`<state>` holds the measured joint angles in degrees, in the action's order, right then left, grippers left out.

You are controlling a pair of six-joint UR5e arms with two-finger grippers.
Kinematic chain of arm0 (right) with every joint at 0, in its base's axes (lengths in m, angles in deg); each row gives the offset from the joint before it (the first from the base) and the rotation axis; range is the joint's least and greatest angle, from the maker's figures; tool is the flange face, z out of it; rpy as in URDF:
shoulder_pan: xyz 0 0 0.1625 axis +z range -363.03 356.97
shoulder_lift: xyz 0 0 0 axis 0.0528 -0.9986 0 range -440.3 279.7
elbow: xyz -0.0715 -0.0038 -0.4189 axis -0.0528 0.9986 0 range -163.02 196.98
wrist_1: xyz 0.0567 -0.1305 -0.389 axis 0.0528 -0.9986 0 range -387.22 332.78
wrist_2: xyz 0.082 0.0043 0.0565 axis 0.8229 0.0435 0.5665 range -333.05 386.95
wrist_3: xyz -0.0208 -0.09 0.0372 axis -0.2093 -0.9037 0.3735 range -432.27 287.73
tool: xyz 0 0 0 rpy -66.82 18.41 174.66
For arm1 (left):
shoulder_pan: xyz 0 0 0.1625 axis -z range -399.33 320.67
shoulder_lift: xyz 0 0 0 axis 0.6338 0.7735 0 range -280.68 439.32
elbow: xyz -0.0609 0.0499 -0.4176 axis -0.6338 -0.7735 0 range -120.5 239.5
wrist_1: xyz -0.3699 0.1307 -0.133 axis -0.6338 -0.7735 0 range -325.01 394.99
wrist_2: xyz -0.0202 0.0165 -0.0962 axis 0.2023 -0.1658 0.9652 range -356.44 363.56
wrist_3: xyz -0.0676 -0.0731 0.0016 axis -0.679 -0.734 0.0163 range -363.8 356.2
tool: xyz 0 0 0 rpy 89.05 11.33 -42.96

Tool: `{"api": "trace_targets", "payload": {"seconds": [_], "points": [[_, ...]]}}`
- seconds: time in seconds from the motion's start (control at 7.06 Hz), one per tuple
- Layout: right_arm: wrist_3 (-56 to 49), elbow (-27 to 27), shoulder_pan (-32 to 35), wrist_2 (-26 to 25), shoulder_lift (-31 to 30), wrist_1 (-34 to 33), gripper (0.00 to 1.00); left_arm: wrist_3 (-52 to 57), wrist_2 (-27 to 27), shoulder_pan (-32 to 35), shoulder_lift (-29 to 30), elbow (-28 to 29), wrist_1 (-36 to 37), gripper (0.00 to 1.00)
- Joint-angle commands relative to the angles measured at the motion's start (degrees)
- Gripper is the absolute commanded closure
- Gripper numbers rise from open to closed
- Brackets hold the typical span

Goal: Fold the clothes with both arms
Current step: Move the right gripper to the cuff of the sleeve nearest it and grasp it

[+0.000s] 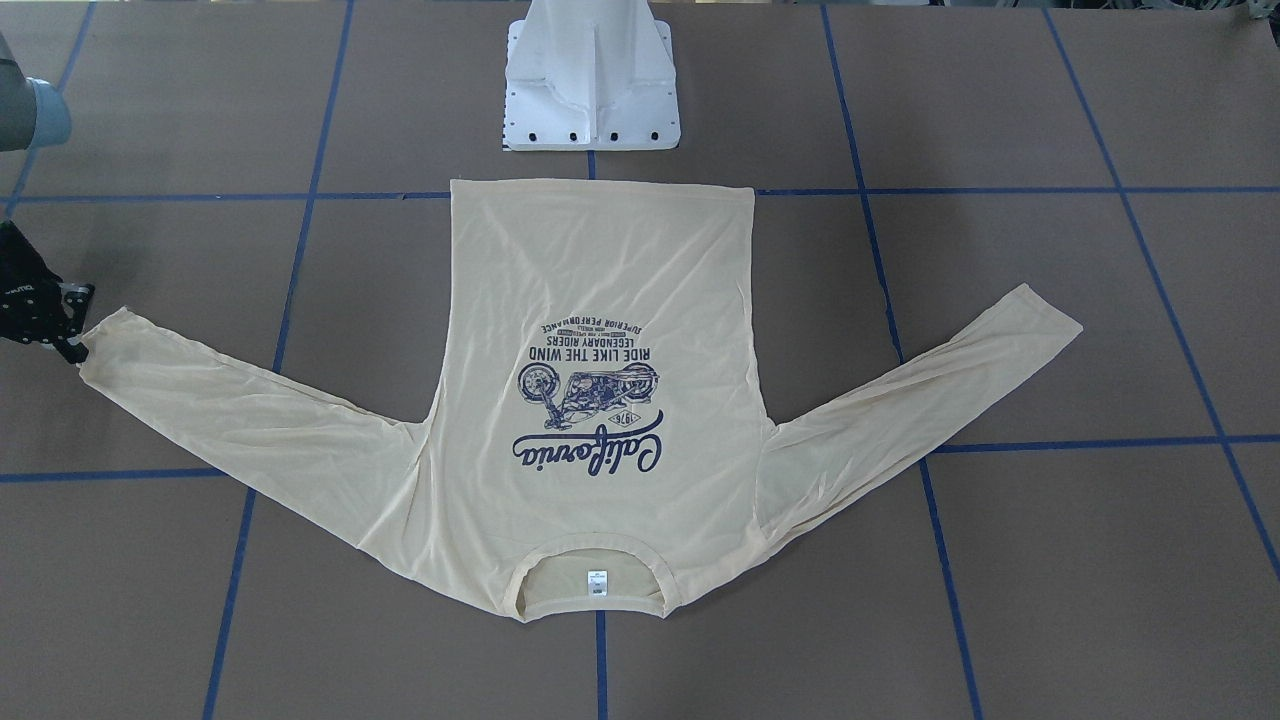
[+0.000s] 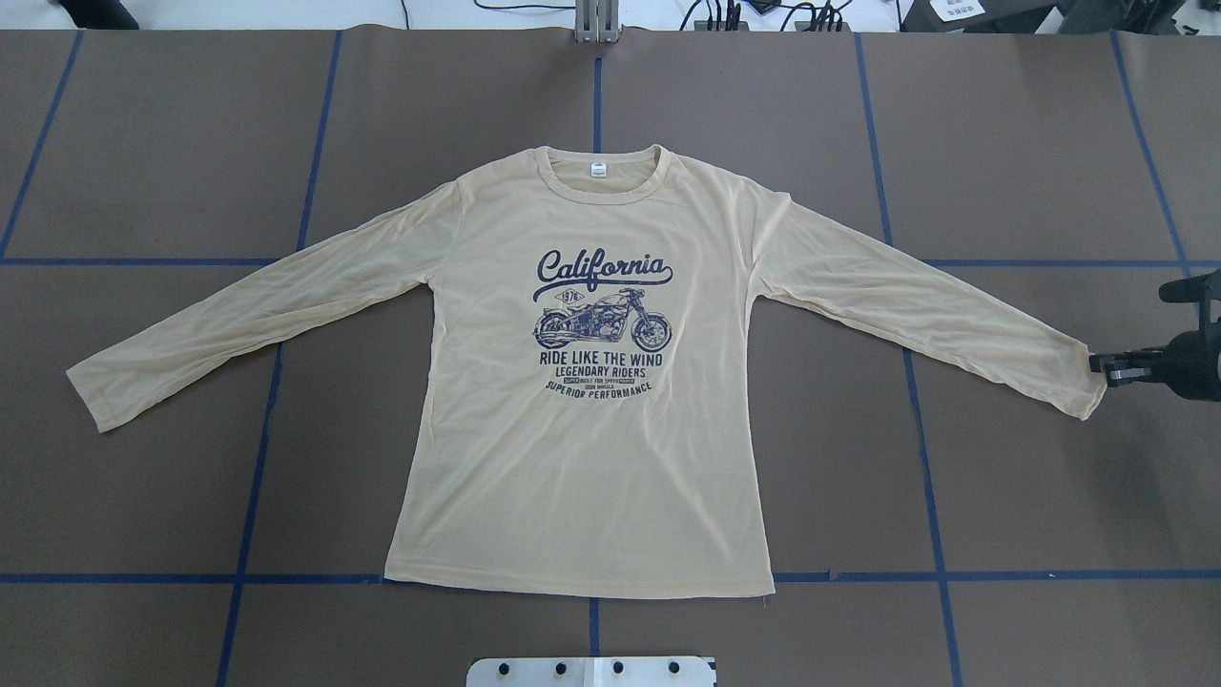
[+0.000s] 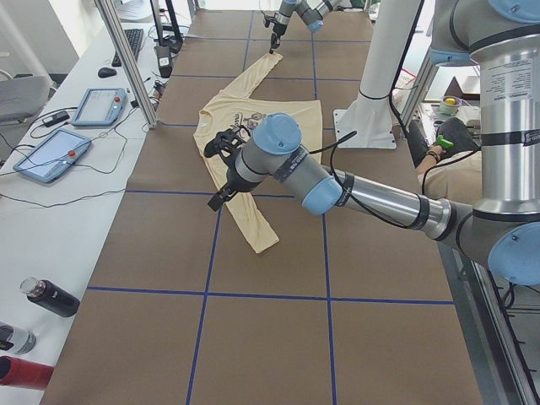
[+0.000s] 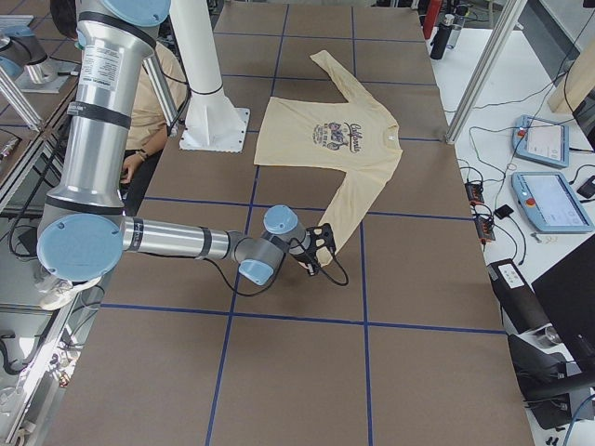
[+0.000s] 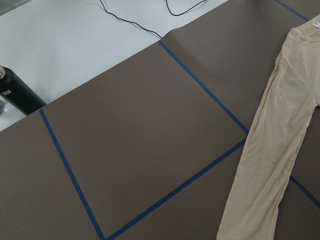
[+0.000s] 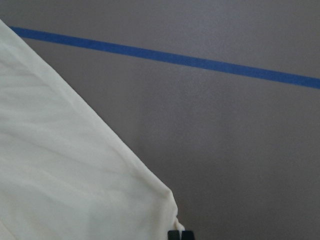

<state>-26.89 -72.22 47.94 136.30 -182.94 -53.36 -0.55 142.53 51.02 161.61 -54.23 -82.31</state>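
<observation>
Black bottle (image 3: 51, 297) well apart from T-shirt (image 3: 283, 114)

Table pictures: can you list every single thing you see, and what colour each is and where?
T-shirt: one, pale yellow with a navy motorbike print, spread flat in the table's middle, sleeves out.
Neck tag: one, white, inside the collar.
Table: one, brown top.
Tape lines: several, blue, forming a grid on the table.
Pedestal: one, white, at the shirt's hem end.
Touch-screen pads: two, grey, on the white side bench.
Bottles: three, black, silvery and red, on the same bench.
Person: one, in a yellowish top, seated behind the robot.
Left arm: one, silver-grey, raised near one sleeve.
Right arm: one, silver-grey, jaws shut on the other sleeve's cuff.
</observation>
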Motion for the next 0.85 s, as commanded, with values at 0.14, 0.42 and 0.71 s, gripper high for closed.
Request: {"api": "trace_targets", "payload": {"seconds": [0.14, 0.42, 0.71], "points": [[0.1, -6.9, 8.9, 8.7, 2.9, -6.2, 1.00, 0.0, 0.0, 0.0, 0.1, 0.0, 0.0, 0.00], [0.1, -21.4, 9.9, 9.7, 8.7, -28.9, 1.00, 0.0, 0.1, 0.0, 0.1, 0.0, 0.0, 0.00], [6.5, -23.5, 8.1, 8.9, 25.8, -47.3, 1.00, -0.1, 0.1, 0.0, 0.1, 0.0, 0.0, 0.00]]}}
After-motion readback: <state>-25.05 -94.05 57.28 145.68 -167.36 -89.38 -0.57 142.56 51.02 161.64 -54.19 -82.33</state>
